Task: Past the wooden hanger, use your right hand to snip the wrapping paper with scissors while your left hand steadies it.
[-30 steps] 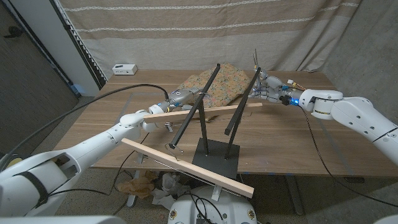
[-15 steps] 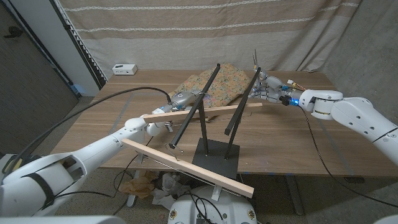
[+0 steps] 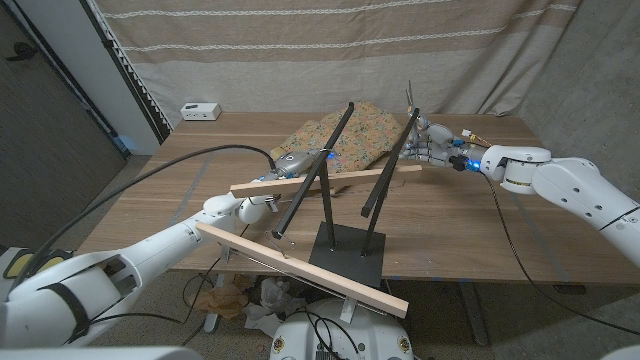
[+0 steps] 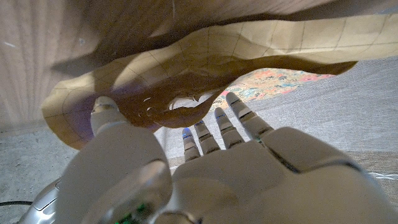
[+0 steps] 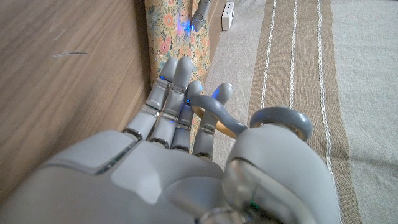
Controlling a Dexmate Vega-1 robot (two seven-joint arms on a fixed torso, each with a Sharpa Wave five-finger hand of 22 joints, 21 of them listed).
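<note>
While our right hand (image 3: 436, 146) was held at about two o'clock above the wooden table (image 3: 480, 225), it gripped the scissors (image 3: 412, 104), whose blades stood up above the fingers toward twelve o'clock. From the right wrist camera we saw the grey handle loops (image 5: 273, 121) hooked over the thumb and the other fingers (image 5: 176, 87) lying close together, reaching to the edge of the floral wrapping paper (image 5: 172, 31).

Our left hand (image 3: 292, 161) hovered at about eleven o'clock from the stand, behind the nearer wooden slat. Through the left wrist camera its fingers (image 4: 235, 119) were spread apart, holding nothing, and the tips came close under the tan underside of the wrapping paper (image 4: 205, 59); we could not tell whether they touched it.

The wrapping paper (image 3: 345, 138) lay rumpled at twelve o'clock on the table, between the two hands, beyond the wooden hanger (image 3: 325, 178), which was below two black angled rods (image 3: 312, 180). Those rods rose from a black base plate (image 3: 345, 252) at six o'clock. A small white box (image 3: 199, 110) sat at the far ten o'clock edge, well apart from everything else.
</note>
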